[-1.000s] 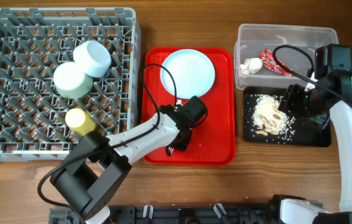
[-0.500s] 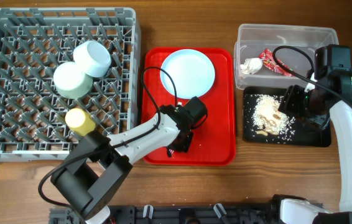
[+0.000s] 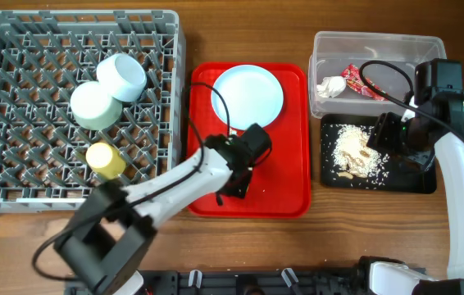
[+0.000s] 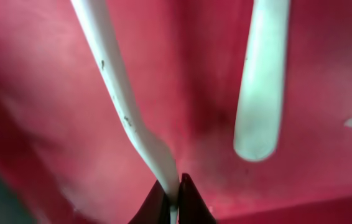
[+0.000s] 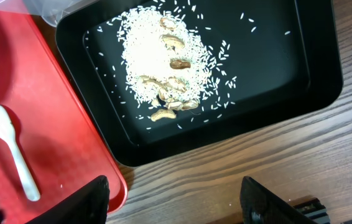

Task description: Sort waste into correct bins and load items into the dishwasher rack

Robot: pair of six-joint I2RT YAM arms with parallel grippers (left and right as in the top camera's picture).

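Observation:
My left gripper is low over the flat red serving tray. It is shut on a thin white plastic handle that looks like the fork's; its head is out of view. The white spoon lies free beside it. The white plate sits at the tray's far end. My right gripper is open and empty by the black tray, which holds the food scraps. The clear tub holds the wrapper and the napkin.
The grey dishwasher rack at the left holds the pale green bowl, the light blue bowl and the yellow cup. Bare wood lies in front of the black tray and along the table's near edge.
My left arm's elbow has swung to the left and the gripper has shifted slightly on the red tray, now shut on the handle. The right arm has not moved.

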